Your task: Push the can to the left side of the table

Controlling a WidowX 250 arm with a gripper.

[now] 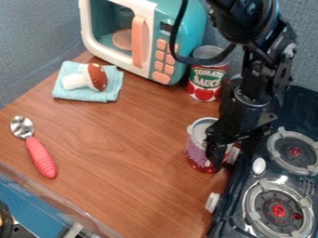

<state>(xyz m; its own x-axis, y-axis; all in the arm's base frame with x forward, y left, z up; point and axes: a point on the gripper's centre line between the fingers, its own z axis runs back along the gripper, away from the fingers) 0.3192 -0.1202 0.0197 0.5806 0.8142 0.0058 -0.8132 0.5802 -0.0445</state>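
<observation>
One red-and-purple metal can point(197, 149) stands upright on the brown wooden worktop point(118, 153), beside the black toy stove point(233, 207). Black gripper point(217, 158) hangs at its right flank; contact uncertain. Open or closed: cannot tell. Inference: can lies leftward of gripper, so a leftward push suits.

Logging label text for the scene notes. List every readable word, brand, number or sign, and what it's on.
"TOMATO SAUCE": on the red can at the back, beside the microwave.
Microwave display: characters too small to read.
Can by the claw: printed label, partly covered, no word legible.
Nothing else I can read.
</observation>
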